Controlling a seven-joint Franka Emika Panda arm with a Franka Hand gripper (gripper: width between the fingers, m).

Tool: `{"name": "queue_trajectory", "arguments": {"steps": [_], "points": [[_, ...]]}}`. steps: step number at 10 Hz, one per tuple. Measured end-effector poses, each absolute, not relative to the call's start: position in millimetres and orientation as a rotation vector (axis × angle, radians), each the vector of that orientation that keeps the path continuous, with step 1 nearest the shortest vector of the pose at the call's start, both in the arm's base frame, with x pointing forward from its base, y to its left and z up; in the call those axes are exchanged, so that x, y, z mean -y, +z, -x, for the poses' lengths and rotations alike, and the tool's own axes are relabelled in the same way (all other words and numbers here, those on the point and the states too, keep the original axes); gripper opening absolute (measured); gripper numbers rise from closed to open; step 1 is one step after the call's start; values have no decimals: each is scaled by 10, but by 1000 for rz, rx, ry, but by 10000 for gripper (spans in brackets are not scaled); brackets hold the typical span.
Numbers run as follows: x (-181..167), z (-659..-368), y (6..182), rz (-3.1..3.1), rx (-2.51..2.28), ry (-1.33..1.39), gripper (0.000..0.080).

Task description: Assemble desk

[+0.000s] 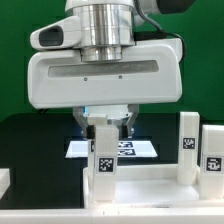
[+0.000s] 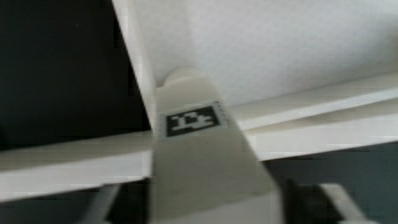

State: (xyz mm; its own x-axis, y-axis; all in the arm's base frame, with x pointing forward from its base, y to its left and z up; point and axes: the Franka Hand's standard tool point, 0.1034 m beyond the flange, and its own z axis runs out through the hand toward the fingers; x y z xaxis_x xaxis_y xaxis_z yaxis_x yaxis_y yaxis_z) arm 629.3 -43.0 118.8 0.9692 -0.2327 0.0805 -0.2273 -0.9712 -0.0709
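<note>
The desk's white tabletop panel [image 1: 140,192] lies at the front of the exterior view, with its rim [image 2: 71,160] also crossing the wrist view. A square white leg [image 1: 103,165] bearing a black-and-white tag stands upright on it. My gripper [image 1: 107,127] hangs straight over that leg, one finger on each side of its top. In the wrist view the same leg [image 2: 199,160] runs between the dark fingers [image 2: 111,206] at the picture's edge. They sit very close to its sides, and blur hides whether they press on it.
Two more white tagged legs [image 1: 188,145] [image 1: 213,152] stand upright at the exterior view's right. The marker board [image 1: 140,150] lies on the black table behind the gripper. A green backdrop closes the rear, and a white piece [image 1: 4,180] shows at the left edge.
</note>
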Motion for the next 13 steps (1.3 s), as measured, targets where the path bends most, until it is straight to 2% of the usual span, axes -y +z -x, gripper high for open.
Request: {"name": "queue_trajectory", "arguments": {"steps": [1,5,7,9,11,12,13], "points": [[432,-6311,1199,3031,-534,-146,291],[415,-6279,1174,2468,-1725,-74,291],[387,-6276,1168,2271,-1951,-40,291],[389,-6274,1165,2282,-1939,-41,291],[402,-6262,1150,2612,-1497,-62,299],[388,-6235,1122,2721,-1289,-37,497],[391,-6224,1110,2747,-1238,-38,497]]}}
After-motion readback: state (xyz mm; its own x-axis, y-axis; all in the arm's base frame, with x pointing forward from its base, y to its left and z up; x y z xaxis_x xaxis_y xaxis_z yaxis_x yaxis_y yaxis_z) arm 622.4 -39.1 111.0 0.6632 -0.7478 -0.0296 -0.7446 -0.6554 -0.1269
